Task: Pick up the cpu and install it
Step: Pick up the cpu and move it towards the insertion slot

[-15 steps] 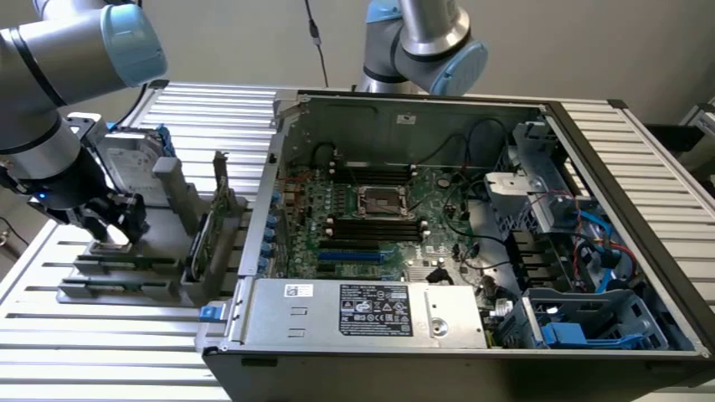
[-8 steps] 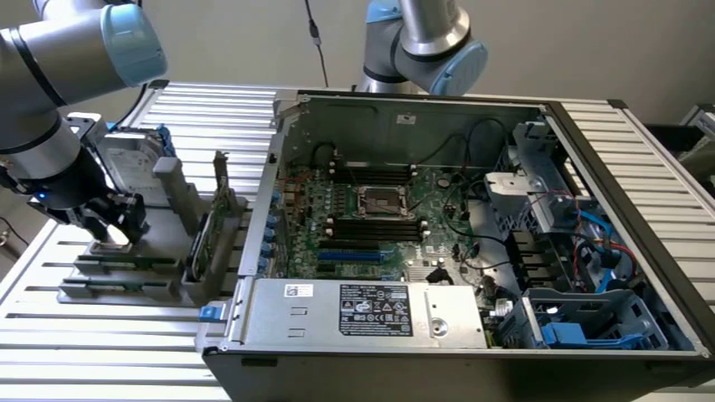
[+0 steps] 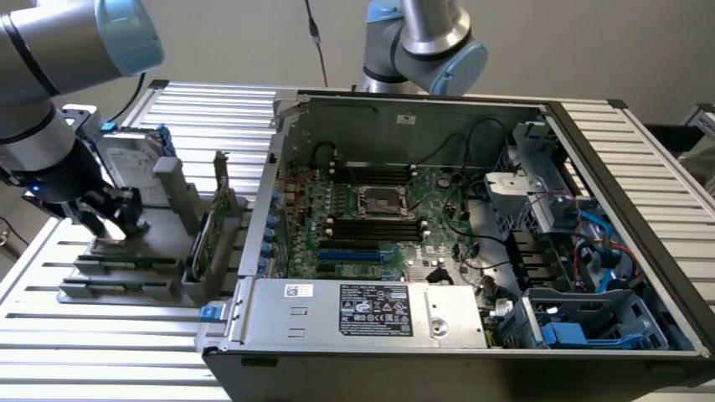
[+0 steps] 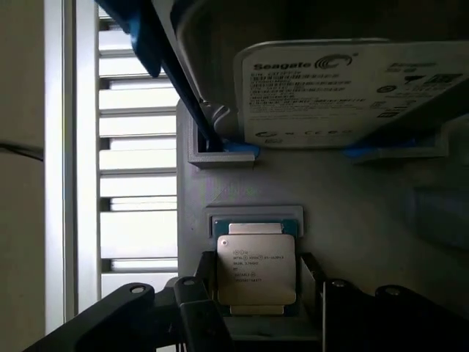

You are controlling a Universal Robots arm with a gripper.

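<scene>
1. Claw position. In the exterior view I see the gripper lowered over the grey holder, which stands on the slatted table at the exterior view's left, outside the open computer case.

2. Position of the cpu. In the wrist view, the cpu lies flat in a shallow square recess of the holder. Its silver-grey top with printed lettering faces the camera. It sits level in the recess, not lifted.

3. The cpu relative to the claw. The gripper straddles the chip. One dark finger stands just beside one edge of it, and the other finger stands just beside the opposite edge, so the chip lies squarely between them.

4. Claw state. The jaws stand apart by about the width of the chip. At one finger I cannot tell whether it touches, so I cannot tell whether the chip is gripped.

5. Surroundings. On the same holder, near the chip, a hard drive rests in blue brackets. Inside the case the dark metal-framed socket sits on the motherboard, well apart from the claw.
</scene>
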